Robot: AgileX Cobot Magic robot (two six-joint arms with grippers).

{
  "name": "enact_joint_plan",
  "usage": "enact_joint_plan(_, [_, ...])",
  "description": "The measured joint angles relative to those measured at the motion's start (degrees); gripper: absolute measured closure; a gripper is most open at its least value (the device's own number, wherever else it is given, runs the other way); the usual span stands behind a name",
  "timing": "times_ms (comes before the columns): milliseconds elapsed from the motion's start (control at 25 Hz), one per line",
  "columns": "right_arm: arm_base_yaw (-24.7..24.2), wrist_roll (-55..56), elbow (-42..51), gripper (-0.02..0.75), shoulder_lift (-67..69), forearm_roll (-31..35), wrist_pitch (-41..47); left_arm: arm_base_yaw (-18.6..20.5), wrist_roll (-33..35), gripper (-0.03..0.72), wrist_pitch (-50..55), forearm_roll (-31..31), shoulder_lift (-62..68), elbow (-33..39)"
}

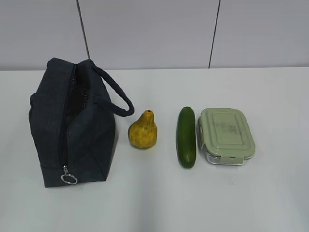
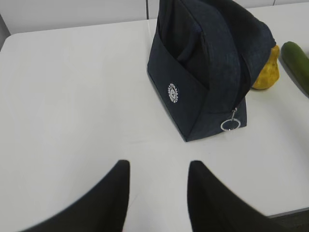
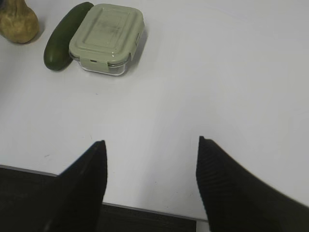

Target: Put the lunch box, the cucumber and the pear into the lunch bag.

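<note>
Both grippers empty, jaws apart, above white counter point(image 1: 270, 193).

Left gripper point(image 2: 158, 193): moderate gap, touching nothing, near side of lunch bag point(image 1: 72, 126), which stands at left w/ top partly unzipped, ring pull point(image 1: 69, 179) at near end. Right gripper point(image 3: 150, 179): wide, holding nothing, well apart from items. Left to right past bag: pear point(image 1: 143, 129), cucumber point(image 1: 186, 137), lunch box point(image 1: 226, 135), lid on; cucumber just beside box.
</note>
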Motion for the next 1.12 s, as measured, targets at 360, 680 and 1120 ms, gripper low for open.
enact_joint_plan(360, [0.00,0.00,0.00,0.275,0.00,0.00,0.00,0.00,0.00,0.446,0.00,0.00,0.00,0.00])
enact_joint_plan(680, [0.00,0.84,-0.22,0.275,0.18,0.00,0.00,0.00,0.00,0.446,0.00,0.00,0.00,0.00])
enact_joint_plan(1120, [0.00,5.06,-5.00,0.270,16.20,-0.30,-6.26,0.00,0.00,0.446,0.00,0.00,0.00,0.00])
